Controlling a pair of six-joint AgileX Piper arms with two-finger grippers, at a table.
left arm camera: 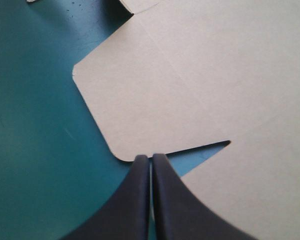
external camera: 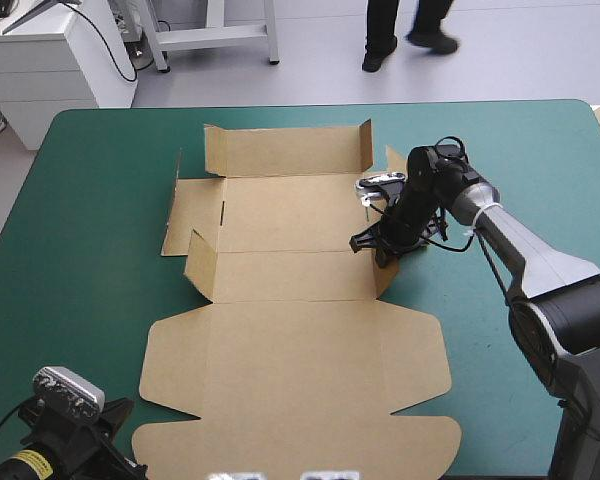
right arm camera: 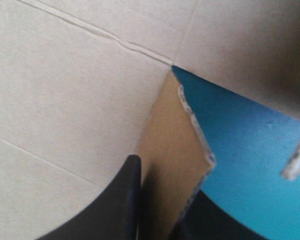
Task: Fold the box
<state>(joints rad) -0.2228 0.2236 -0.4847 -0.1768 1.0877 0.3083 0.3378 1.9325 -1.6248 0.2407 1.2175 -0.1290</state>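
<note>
On teal-green cover (external camera: 90,230), creased brown box (external camera: 290,370), right hand (external camera: 378,250) closing on its raised corrugated flap (right arm camera: 175,150), left hand (left arm camera: 151,157) closed

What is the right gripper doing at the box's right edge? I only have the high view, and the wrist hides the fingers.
Observer: Right wrist view: the right gripper is closing on the box, with a side flap between its fingers.
Operator: Flap flat or raised?
Observer: Raised, tilted up clear of the teal-green cover.
Operator: Left fingers?
Observer: Left wrist view: the left gripper is shut and empty, its tip by a slit in the near flap.
</note>
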